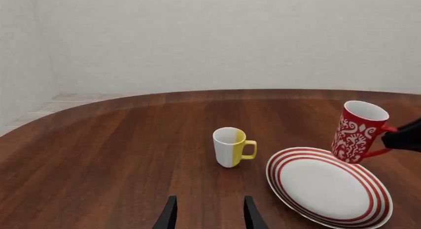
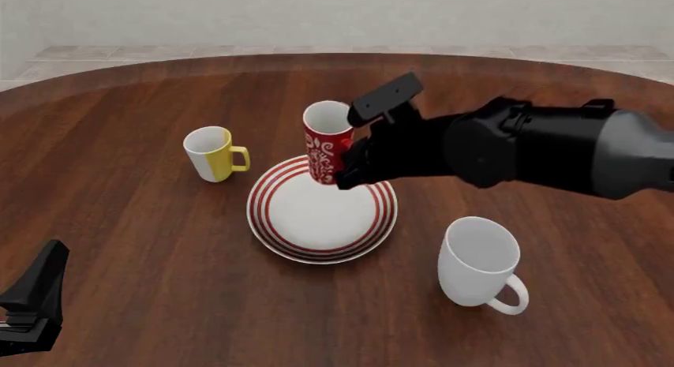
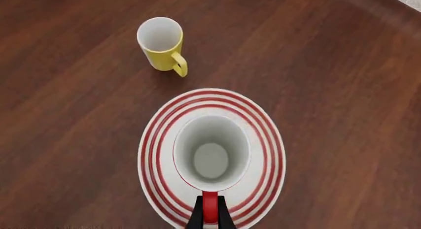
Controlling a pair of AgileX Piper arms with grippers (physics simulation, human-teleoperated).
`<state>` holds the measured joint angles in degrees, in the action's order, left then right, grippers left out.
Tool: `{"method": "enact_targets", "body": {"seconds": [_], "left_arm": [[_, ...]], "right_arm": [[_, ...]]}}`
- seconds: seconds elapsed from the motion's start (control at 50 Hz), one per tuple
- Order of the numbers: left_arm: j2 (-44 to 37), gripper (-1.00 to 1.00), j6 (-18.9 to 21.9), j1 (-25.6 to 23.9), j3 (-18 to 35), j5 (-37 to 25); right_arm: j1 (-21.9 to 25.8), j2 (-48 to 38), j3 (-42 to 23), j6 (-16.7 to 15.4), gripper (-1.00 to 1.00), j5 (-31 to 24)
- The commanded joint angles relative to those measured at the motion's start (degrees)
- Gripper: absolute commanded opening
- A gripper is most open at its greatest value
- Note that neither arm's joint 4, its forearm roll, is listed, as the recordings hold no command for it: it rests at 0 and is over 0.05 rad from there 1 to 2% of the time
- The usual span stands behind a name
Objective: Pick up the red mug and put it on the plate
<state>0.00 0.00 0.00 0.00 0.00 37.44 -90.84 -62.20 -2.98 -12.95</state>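
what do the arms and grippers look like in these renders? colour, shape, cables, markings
Both are plain matte black, with no markings, labels or loose cables visible. The right arm is a thick, rounded tube of bulging joint segments, with a flat rectangular black block on top near the wrist. The right gripper has two thin, flat tapering black fingers. The left gripper matches: two slim, dark, blade-like fingers. Its angular black body shows in the front view's corner.

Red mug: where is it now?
Front view: the red mug is held by its handle in the right pincer, above the plate's far rim, right of the yellow mug.
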Motion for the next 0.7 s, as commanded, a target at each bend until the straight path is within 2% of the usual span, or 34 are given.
{"method": "enact_targets", "body": {"seconds": [0.02,0.7], "left_arm": [[0.0,1.0,0.0,0.0,0.0,0.0],[0.0,1.0,0.0,0.0,0.0,0.0]], "right_arm": [[0.3,-0.7,0.3,0.7,-1.0,0.6],[1.2,-4.2,2.0,2.0,-1.0,3.5]]}}
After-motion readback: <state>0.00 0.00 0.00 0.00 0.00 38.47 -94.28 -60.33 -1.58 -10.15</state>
